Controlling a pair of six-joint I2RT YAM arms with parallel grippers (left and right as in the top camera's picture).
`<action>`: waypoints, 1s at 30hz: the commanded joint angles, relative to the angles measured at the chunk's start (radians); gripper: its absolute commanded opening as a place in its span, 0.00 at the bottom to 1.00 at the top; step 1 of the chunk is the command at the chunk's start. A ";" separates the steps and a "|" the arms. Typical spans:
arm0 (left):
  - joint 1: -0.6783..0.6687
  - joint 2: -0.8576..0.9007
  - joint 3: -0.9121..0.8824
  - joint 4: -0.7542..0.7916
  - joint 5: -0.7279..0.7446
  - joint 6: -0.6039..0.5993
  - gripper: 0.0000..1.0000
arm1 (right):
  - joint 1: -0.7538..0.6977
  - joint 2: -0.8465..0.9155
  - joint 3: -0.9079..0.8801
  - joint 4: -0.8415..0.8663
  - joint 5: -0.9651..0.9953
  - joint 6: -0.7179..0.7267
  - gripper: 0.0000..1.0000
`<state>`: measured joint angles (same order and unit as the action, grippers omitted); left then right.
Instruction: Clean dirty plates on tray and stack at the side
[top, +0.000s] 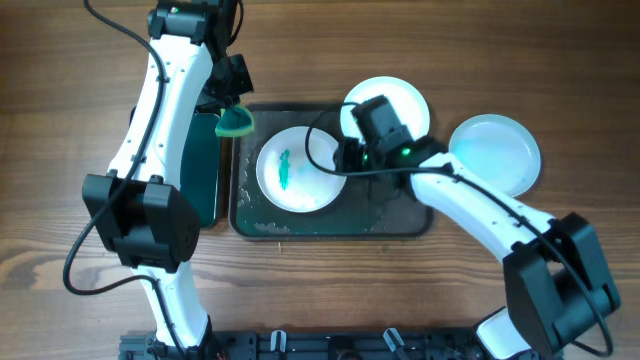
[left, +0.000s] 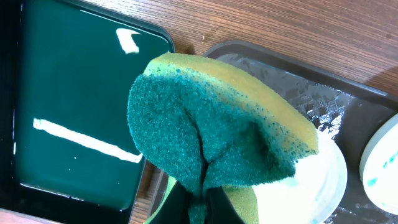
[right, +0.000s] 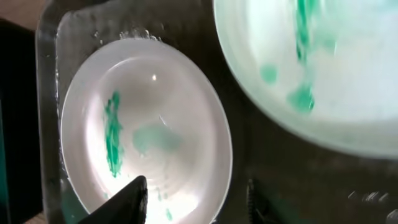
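A white plate (top: 298, 168) (right: 146, 130) with a teal-green streak lies on the left half of the dark grey tray (top: 330, 225). My right gripper (top: 345, 155) (right: 196, 186) stands open astride that plate's right rim, one finger over the plate and the other over the tray. A second smeared plate (top: 390, 100) (right: 323, 62) sits at the tray's back right corner, partly under the right arm. A third plate (top: 495, 152) rests on the wooden table to the right. My left gripper (top: 232, 108) (left: 202, 199) is shut on a green and yellow sponge (top: 237, 124) (left: 211, 124) above the tray's back left corner.
A narrower black tray with a green inside (top: 205, 165) (left: 74, 93) lies just left of the grey tray, under the left arm. The grey tray's floor (right: 249, 162) looks wet, with droplets near its rim (left: 311, 102).
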<state>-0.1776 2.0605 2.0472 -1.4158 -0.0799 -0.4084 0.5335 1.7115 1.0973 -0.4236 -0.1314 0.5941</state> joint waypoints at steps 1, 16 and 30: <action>-0.002 -0.019 0.019 0.003 0.010 0.012 0.04 | -0.022 0.100 0.053 -0.019 -0.055 -0.197 0.49; -0.006 -0.019 -0.037 -0.005 0.080 0.012 0.04 | -0.027 0.248 0.076 0.023 -0.095 -0.086 0.04; -0.159 -0.018 -0.483 0.307 0.225 0.012 0.04 | -0.027 0.248 0.075 0.011 -0.095 -0.045 0.04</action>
<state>-0.2958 2.0605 1.6535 -1.1687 0.1085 -0.4049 0.5087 1.9358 1.1530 -0.4072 -0.2279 0.5282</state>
